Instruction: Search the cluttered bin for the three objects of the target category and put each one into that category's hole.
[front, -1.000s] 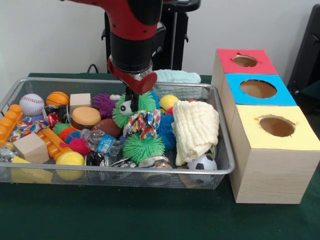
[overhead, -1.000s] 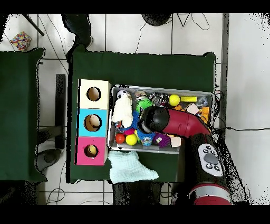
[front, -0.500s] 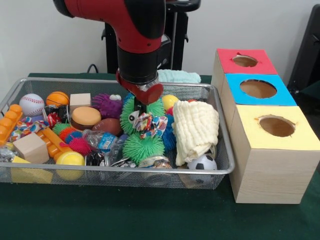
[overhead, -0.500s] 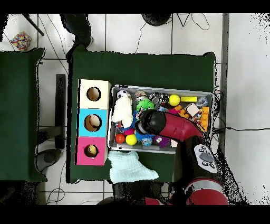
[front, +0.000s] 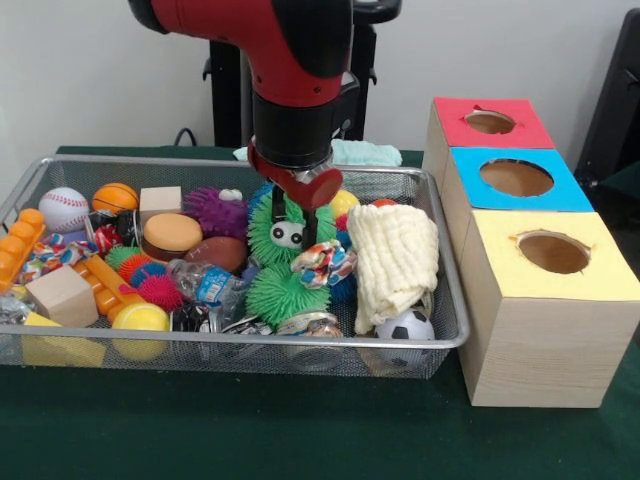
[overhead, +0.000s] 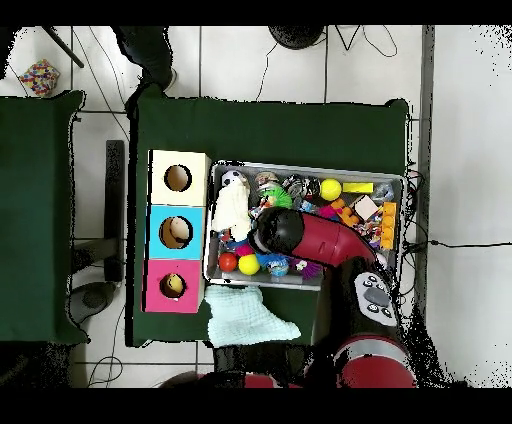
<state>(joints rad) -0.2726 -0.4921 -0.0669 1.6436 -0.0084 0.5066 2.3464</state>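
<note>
My gripper (front: 293, 228) hangs over the middle of the wire bin (front: 230, 342). It is open around a green spiky toy with googly eyes (front: 290, 240), whose eyes show between the fingers. A colourful knotted fabric toy (front: 325, 262) hangs against the green toy's right side. Three boxes with holes stand right of the bin: red (front: 490, 122), blue (front: 516, 177) and yellow (front: 553, 252). In the overhead view the arm (overhead: 300, 235) covers the gripper and the toy.
The bin holds a cream cloth (front: 393, 255), a soccer ball (front: 410, 326), a baseball (front: 64, 209), a small basketball (front: 115, 196), a second green spiky ball (front: 285, 296), wooden cubes (front: 62, 294) and several other toys. A teal cloth (front: 365, 152) lies behind the bin.
The gripper has moved right, toward the cream cloth and the boxes, carrying the green spiky toy, and has now opened. The fabric toy has shifted right with it.
</note>
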